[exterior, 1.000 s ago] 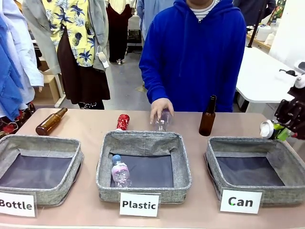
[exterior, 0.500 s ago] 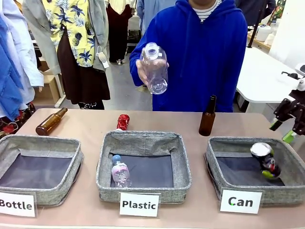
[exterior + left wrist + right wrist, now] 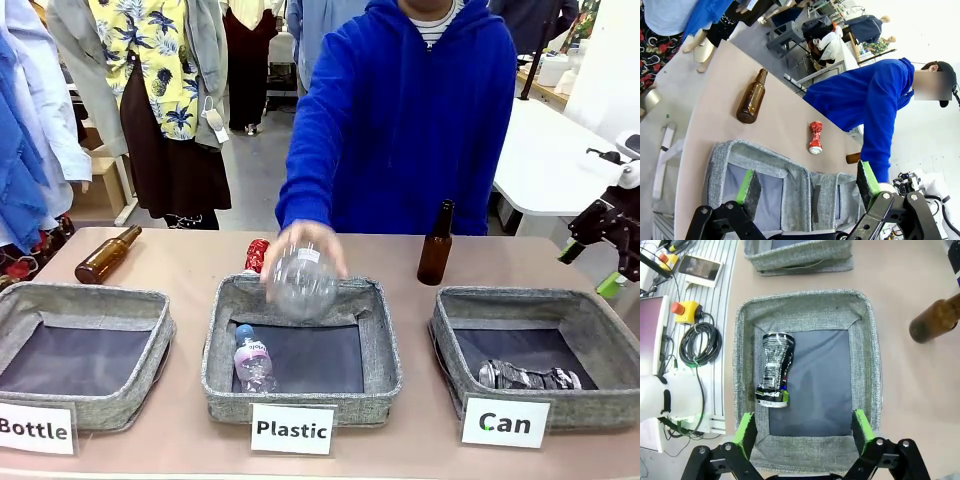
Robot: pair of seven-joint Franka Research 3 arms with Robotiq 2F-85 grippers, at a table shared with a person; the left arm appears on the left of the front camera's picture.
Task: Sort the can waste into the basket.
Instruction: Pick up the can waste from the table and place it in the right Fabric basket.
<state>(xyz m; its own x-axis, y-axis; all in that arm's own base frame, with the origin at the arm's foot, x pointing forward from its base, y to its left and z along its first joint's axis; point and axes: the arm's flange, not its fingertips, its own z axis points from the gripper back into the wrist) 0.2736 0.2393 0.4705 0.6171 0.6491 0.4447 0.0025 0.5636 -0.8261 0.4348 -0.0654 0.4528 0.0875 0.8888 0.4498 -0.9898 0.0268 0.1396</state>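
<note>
2 sets of jaws are spread wide, gripping nothing, on my feeds: the right gripper (image 3: 804,426) hangs above the Can basket (image 3: 860,355), where the silver can (image 3: 775,370) lies flat along the middle of its near side, the left gripper (image 3: 807,182) hangs off to the side, and the red can (image 3: 258,255) lies on the table (image 3: 190,262) behind the middle basket (image 3: 386,345).

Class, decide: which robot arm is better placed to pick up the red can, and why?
Probably left: the left gripper, open, faces the red can; the right gripper hangs over the Can basket.
</note>
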